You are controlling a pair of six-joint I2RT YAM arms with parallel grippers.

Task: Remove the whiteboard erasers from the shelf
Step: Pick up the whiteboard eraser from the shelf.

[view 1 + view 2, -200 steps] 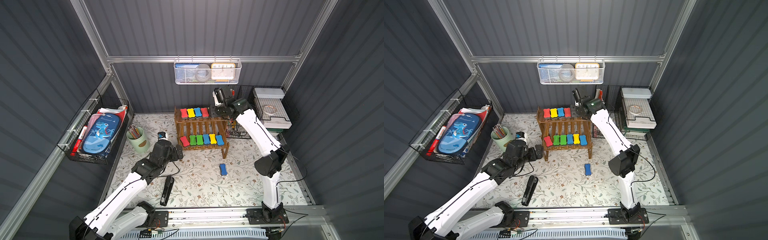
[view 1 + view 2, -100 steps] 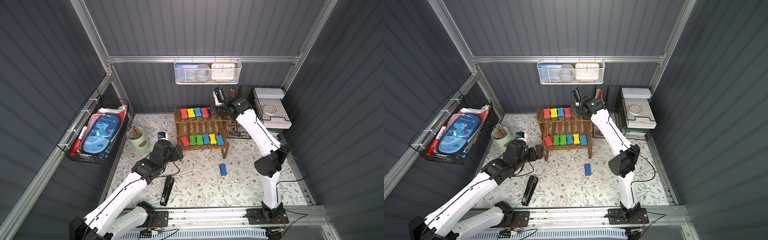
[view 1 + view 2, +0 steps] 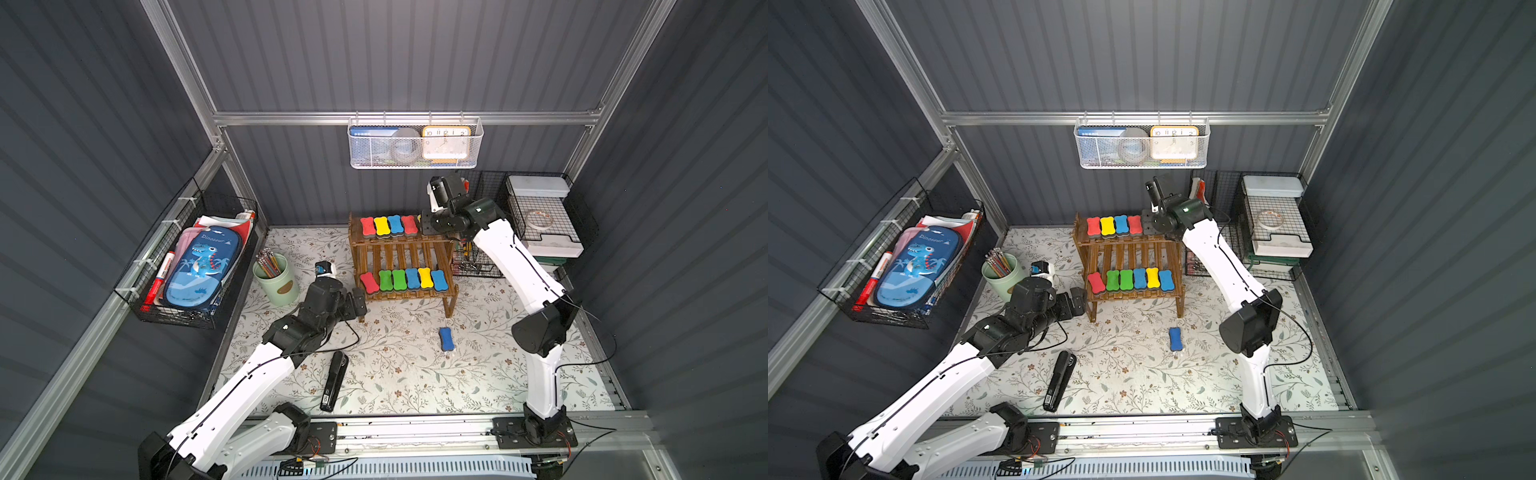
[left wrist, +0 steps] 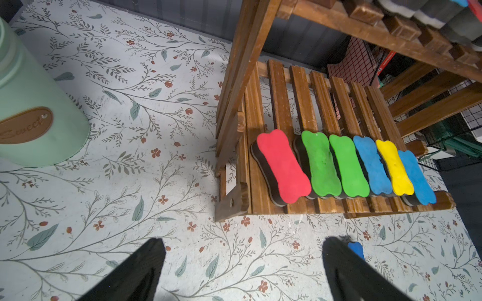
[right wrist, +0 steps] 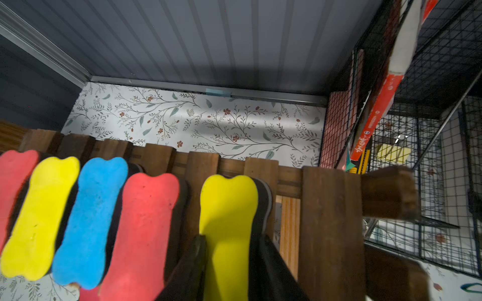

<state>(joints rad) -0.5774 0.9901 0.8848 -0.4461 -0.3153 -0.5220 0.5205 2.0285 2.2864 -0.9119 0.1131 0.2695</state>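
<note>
Starting up front: a black stapler [image 3: 334, 382] and 1 blue eraser [image 3: 445, 338] lie on the floral mat [image 3: 399, 374]. The left gripper [image 4: 242, 242] hangs wide open, empty, before the lower tier of the shelf [image 3: 405, 255], with 6 erasers [image 4: 339, 166] there. Up top, the right gripper [image 5: 230, 238] pinches the yellow eraser [image 5: 228, 203] beside 4 more; the wire organiser [image 3: 473, 266] crowds alongside.

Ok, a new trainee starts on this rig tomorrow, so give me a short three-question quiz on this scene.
1. Which eraser does the right gripper straddle? A red, B yellow, C green.
2. True or false: the left gripper holds a red eraser.
3. How many erasers lie on the lower tier of the shelf?
Key: 1 B, the yellow eraser. 2 False, it is open and empty. 3 Six.
</note>
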